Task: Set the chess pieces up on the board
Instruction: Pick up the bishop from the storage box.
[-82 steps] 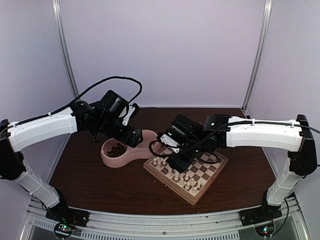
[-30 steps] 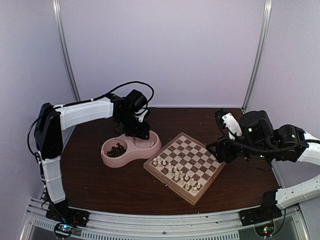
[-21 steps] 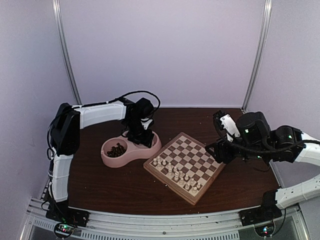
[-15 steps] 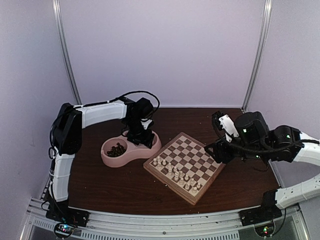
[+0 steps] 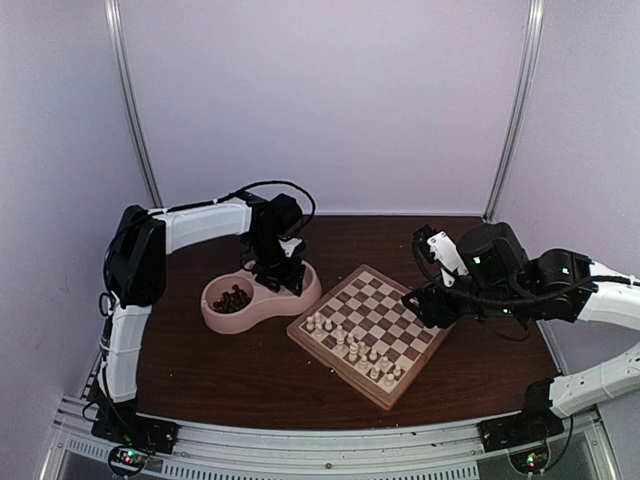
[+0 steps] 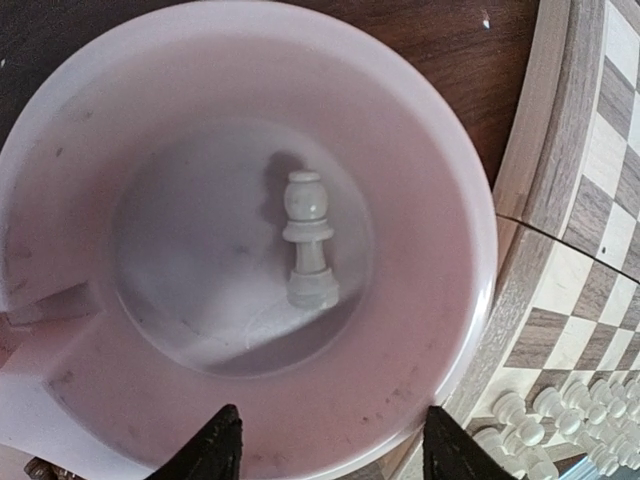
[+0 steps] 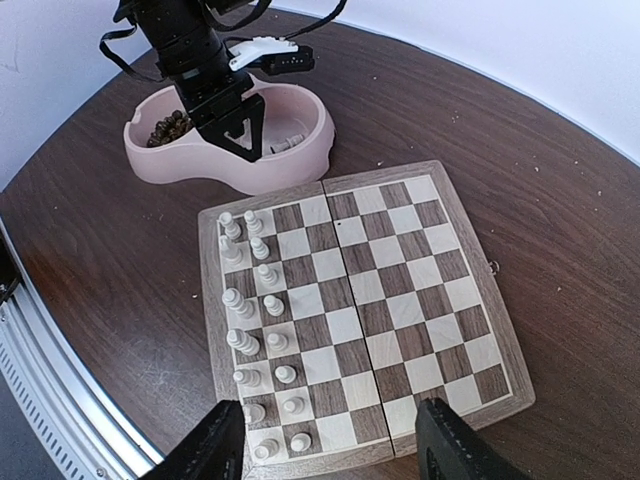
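The board [image 5: 392, 312] lies at mid-table, with cream chess pieces [image 5: 350, 348] standing in two rows along its near-left side [image 7: 255, 300]. One cream piece [image 6: 308, 240] lies on its side in the right bowl of the pink dish [image 5: 216, 320]. My left gripper [image 5: 281, 279] hangs just above that bowl, open [image 6: 330, 455], the piece beyond its fingertips and untouched. My right gripper [image 5: 426, 307] hovers over the board's right corner, open and holding nothing [image 7: 330, 445].
Dark brown pieces [image 5: 233, 298] fill the dish's left bowl [image 7: 170, 125]. The dish's right bowl almost touches the board's far-left edge [image 6: 545, 150]. White walls and metal posts close in the brown table on three sides.
The right arm has pulled back off the board and now hovers over its right corner. The left gripper has moved over the right bowl; its jaws narrowed.
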